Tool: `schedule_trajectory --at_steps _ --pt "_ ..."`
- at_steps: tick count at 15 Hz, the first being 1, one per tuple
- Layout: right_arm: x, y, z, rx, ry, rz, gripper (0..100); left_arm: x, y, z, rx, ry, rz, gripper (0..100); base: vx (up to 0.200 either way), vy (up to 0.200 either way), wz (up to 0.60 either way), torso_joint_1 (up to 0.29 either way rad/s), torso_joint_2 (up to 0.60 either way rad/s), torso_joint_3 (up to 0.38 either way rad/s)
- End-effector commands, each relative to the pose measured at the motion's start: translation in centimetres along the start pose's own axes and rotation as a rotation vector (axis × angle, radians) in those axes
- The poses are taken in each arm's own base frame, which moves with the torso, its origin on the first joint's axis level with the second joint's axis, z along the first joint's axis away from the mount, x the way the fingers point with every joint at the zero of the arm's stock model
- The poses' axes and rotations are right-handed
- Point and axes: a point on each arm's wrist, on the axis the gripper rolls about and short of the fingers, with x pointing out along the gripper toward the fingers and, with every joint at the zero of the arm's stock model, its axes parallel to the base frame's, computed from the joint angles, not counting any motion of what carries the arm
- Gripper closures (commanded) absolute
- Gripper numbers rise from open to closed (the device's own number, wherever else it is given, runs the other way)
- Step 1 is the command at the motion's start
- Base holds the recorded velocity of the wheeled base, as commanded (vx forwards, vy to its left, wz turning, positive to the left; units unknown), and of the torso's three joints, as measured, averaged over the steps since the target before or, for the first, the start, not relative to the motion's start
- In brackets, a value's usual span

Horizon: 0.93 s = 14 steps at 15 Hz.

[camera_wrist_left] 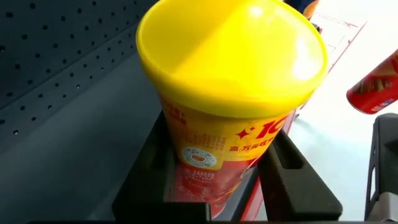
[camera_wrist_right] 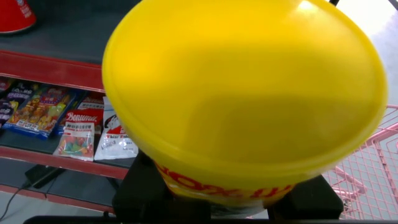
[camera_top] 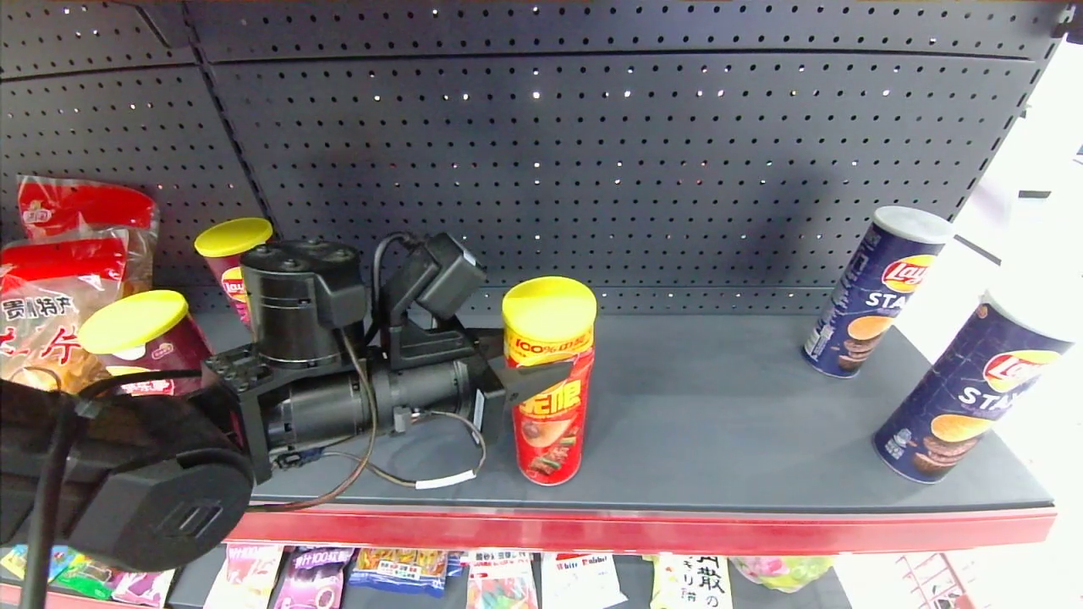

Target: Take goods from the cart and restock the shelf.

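Note:
A red chip can with a yellow lid (camera_top: 550, 431) stands upright on the grey shelf (camera_top: 719, 423), near its front edge. My left gripper (camera_top: 546, 378) reaches in from the left and is shut on this can just below the lid. In the left wrist view the same can (camera_wrist_left: 230, 68) sits between the two black fingers (camera_wrist_left: 149, 168) of the left gripper (camera_wrist_left: 221, 146). My right gripper (camera_wrist_right: 224, 190) is shut on a second yellow-lidded can (camera_wrist_right: 249, 81), held out in front of the lower shelves.
Two blue chip cans (camera_top: 876, 292) (camera_top: 973, 389) stand at the shelf's right end. Maroon cans with yellow lids (camera_top: 144, 338) and snack bags (camera_top: 51, 279) crowd the left end. Packets (camera_top: 508, 579) fill the shelf below. A pink wire cart (camera_wrist_right: 373, 174) is beside it.

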Motion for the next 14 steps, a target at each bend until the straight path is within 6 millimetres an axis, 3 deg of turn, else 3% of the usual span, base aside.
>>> schedule_trajectory --at_steps 1,14 --pt "0.0 0.0 0.0 0.001 0.002 0.001 100 -0.4 -0.2 0.0 0.000 0.000 -0.002 100 0.000 0.000 0.00 0.000 0.00 0.000" --pt "0.0 0.0 0.0 0.001 0.000 0.001 100 -2.0 -1.1 -1.0 -0.020 0.034 -0.012 100 0.000 0.000 0.00 0.000 0.00 0.000"
